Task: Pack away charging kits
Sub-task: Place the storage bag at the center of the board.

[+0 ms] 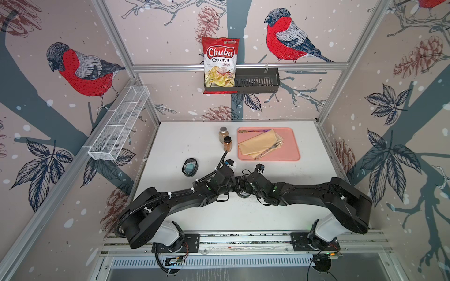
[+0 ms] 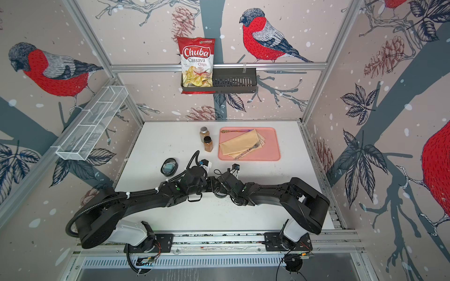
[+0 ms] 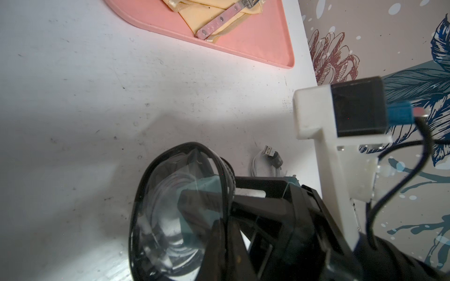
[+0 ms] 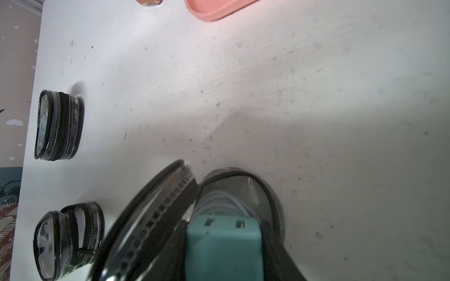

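Both top views: wrists cover the open case (image 4: 243,185) at tabletop (image 1: 267,219) front centre; only the wrist views show more than its front edge. Left hand (image 3: 207,211) clamped on its raised clear lid (image 3: 170,206). Right hand (image 4: 222,233) grips teal charger (image 4: 221,250), prong face pointing into the case, above coiled white cable (image 4: 219,199). Only readable text: "Chuba Cassava Chips" on the bag (image 1: 220,63).

Chip bag (image 1: 220,63) (image 2: 196,62) standing in the black wall basket (image 1: 258,81), in both top views. Front reads "Chuba" in large white script on red, "Cassava" in dark letters beneath, then "Chips" in red. Smaller print on the bag too fine to read.
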Action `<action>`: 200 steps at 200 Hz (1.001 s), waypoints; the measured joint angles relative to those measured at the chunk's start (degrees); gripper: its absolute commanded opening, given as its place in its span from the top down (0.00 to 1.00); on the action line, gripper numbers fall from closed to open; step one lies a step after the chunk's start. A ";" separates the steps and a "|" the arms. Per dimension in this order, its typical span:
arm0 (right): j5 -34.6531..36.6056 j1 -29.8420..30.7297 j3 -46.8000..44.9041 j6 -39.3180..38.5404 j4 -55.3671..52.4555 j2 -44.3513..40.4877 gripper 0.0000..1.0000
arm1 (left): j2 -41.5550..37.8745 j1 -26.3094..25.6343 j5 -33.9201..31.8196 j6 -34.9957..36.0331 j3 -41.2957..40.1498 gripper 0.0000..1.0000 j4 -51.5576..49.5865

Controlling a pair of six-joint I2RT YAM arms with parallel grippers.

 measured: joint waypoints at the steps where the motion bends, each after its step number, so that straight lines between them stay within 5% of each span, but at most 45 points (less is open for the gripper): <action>1: 0.00 0.00 0.00 0.00 0.04 0.04 0.70 | 0.02 -0.02 0.00 0.00 0.00 1.00 0.00; 90: 0.39 -0.17 0.33 0.20 -0.48 0.46 0.38 | -0.87 -0.37 -1.55 -0.11 -0.48 1.00 0.37; 148: 0.63 -0.66 0.04 0.00 -4.11 -4.35 0.37 | -1.75 -0.46 -1.77 -0.17 -1.05 1.00 1.49; 184: 1.92 -1.90 -3.32 0.72 -4.90 -10.73 0.35 | -4.48 -0.81 -1.86 0.00 -0.24 0.49 -0.61; 200: 2.93 -2.05 -4.42 1.84 -6.32 -13.53 0.33 | -7.04 -0.85 -2.95 0.09 -0.17 0.33 -1.05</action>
